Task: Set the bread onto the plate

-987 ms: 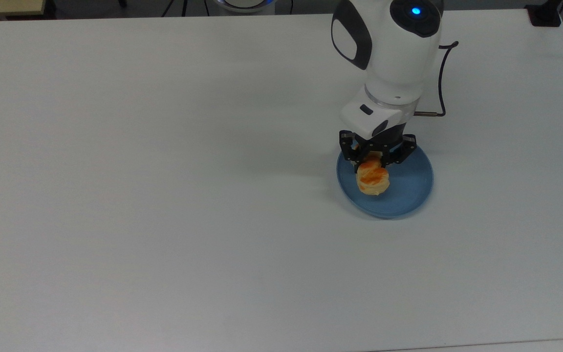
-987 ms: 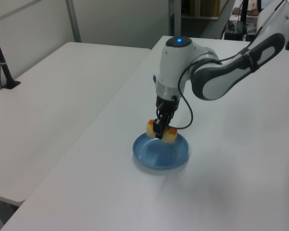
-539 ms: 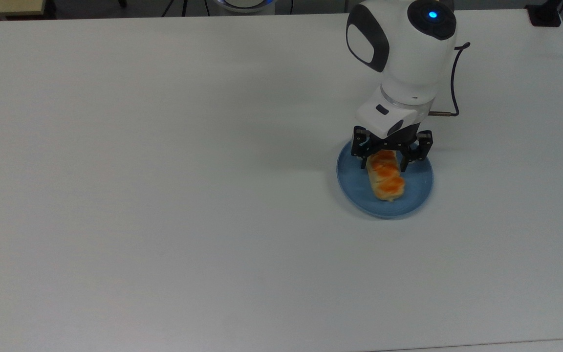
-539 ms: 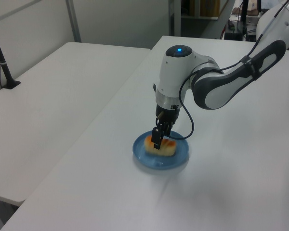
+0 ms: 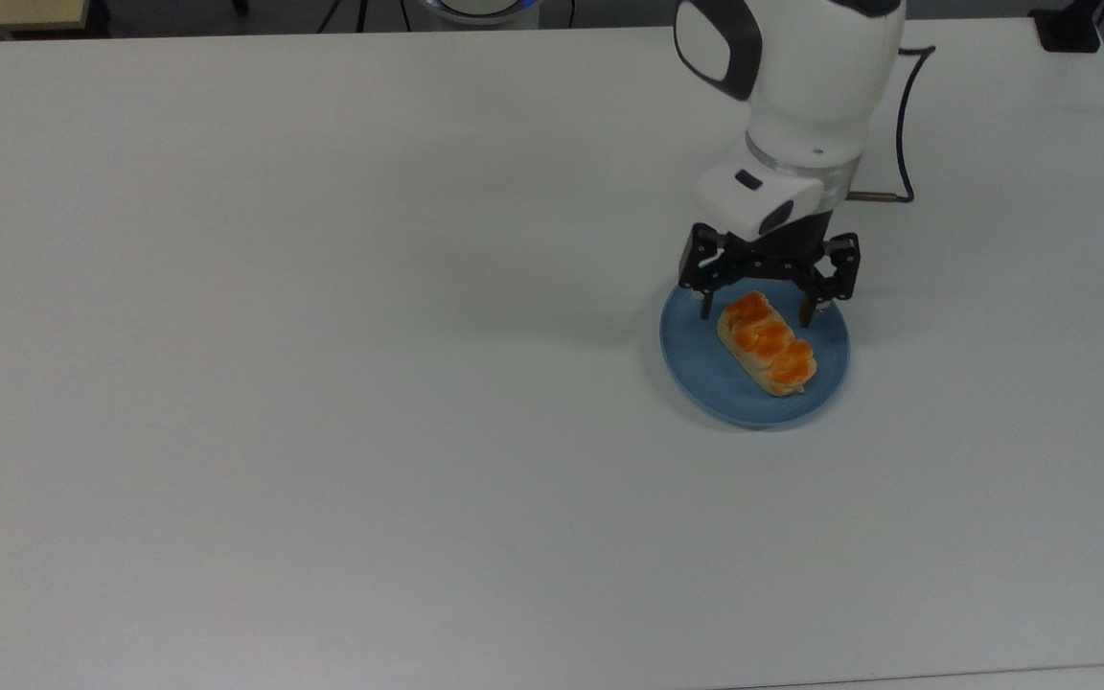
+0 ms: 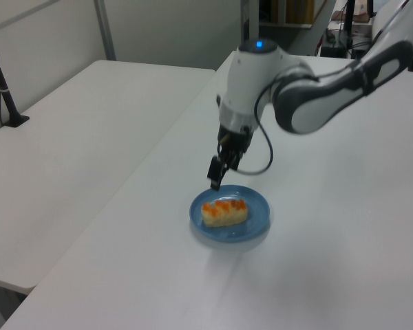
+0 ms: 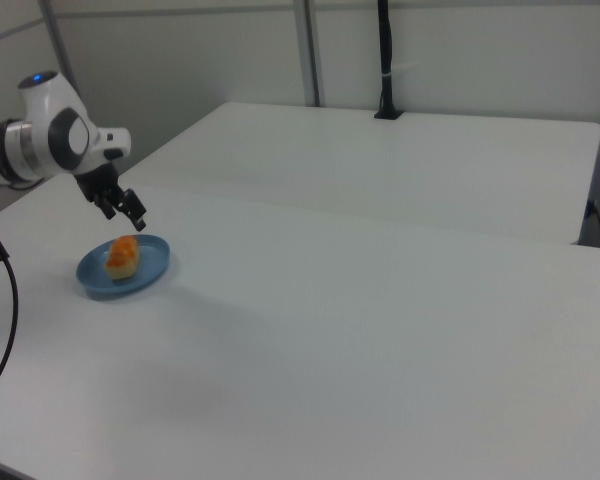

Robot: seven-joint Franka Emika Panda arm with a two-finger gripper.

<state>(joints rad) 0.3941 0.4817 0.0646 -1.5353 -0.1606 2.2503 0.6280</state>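
- Plainly, going left to right in the top view, the white table (image 5: 322, 383) runs bare until the blue plate (image 5: 705, 379) near the top view's right; the bread (image 5: 767, 343) lies flat on it, glazed bumps upward, slanting from the plate's far edge towards its near right.
- Just behind the roll, the gripper (image 5: 756, 314) hangs with its fingers spread wide and nothing between them; one fingertip shows off each side of the bread's far end, apart from it.
- From the left view, the gripper (image 6: 214, 184) sits above the plate's far rim, clear of the bread (image 6: 224, 212), with a visible gap of air below it.
- From the right view, the same holds: the gripper (image 7: 134, 215) is raised over the far rim of the plate (image 7: 148, 280), and the bread (image 7: 122, 256) rests inside the rim.
- As for handling, I'd judge the roll light and soft, likely to dent under a hard squeeze, with a glaze that may be a touch slick. If it had to be lifted again, the long pale sides near the middle look the best place to pinch, gently.
- To my eye the bread is where the task wants it, so little seems left but for the arm to draw clear.
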